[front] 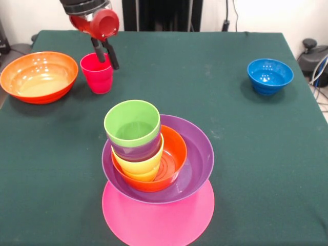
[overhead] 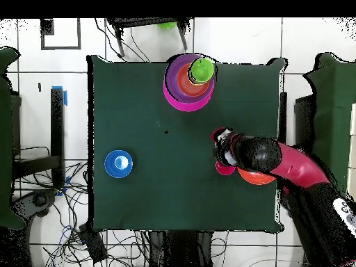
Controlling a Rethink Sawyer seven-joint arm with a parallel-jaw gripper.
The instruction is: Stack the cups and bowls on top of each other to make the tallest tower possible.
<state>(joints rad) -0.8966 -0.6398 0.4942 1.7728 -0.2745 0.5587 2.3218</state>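
Observation:
The tower stands near the table's front edge: an upturned pink bowl [front: 158, 223] as base, then a purple bowl [front: 199, 159], a small orange bowl [front: 174, 154], a yellow cup [front: 137, 168], a purple cup [front: 134, 150] and a light green cup [front: 132, 123] on top. It also shows in the overhead view [overhead: 182, 97]. A red cup [front: 97, 77] stands upright on the table at the back left. My gripper [front: 106, 60] is open above and in front of the cup, both fingers clear of it. The medium light green bowl is not on the table.
A large orange bowl [front: 38, 77] sits just left of the red cup, close to the table's left edge. A small blue bowl [front: 270, 76] sits at the back right. A green thing [overhead: 167, 25] lies beyond the table's edge in the overhead view.

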